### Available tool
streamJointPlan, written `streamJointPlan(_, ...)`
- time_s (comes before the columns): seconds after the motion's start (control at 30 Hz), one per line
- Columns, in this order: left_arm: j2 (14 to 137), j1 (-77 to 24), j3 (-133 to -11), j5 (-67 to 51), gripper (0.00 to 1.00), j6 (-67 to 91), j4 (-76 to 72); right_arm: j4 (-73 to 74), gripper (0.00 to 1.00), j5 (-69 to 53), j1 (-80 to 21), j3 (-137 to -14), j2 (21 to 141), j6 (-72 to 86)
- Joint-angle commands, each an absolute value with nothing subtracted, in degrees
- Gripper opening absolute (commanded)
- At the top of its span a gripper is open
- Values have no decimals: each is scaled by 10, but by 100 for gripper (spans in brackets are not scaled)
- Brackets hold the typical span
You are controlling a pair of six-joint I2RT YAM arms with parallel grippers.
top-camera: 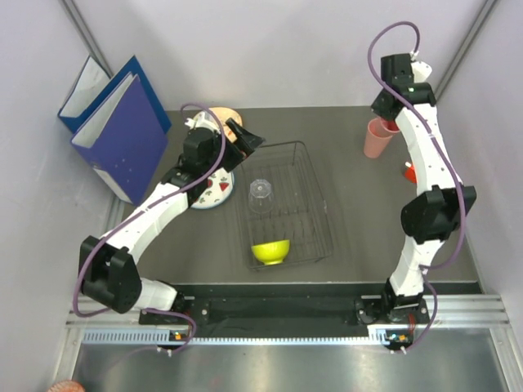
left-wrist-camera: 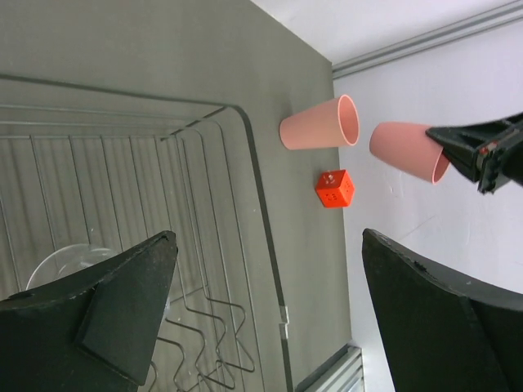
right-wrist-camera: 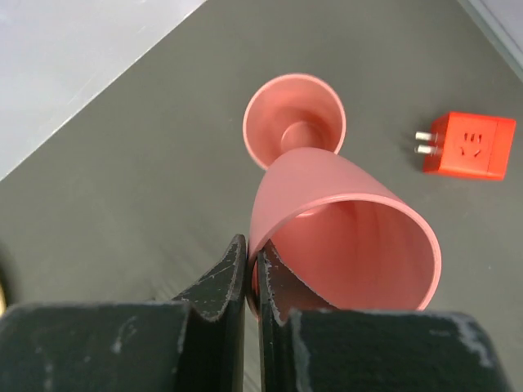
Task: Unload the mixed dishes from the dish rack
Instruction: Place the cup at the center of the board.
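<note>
The black wire dish rack (top-camera: 315, 214) stands mid-table and holds an upturned clear glass (top-camera: 260, 194) and a lime-yellow bowl (top-camera: 270, 251). My left gripper (top-camera: 245, 137) hovers open and empty at the rack's far left corner (left-wrist-camera: 268, 237). Beside it lie the tan plate (top-camera: 226, 113) and the white fruit-print plate (top-camera: 214, 194), both outside the rack. My right gripper (right-wrist-camera: 252, 249) is shut on the rim of a pink cup (right-wrist-camera: 351, 237), held tilted just above the second pink cup (right-wrist-camera: 294, 122), which stands on the table at the far right (top-camera: 376, 140).
A small red cube (right-wrist-camera: 470, 147) lies on the table near the standing cup. A blue ring binder (top-camera: 122, 135) leans against the left wall. Grey walls close in on both sides and at the back.
</note>
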State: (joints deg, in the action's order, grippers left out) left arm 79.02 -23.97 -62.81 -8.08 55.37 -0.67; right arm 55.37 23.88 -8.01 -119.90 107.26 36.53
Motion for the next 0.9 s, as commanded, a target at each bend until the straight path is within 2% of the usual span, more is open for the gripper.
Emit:
streamJointPlan(0.0, 785, -239, -618, -92, 99, 552, -13, 558, 0, 231, -58, -1273, 1099, 366)
streamJointPlan(0.87, 846, -239, -599, -117, 99, 557, -30, 503, 0, 211, -38, -1332, 1221, 379)
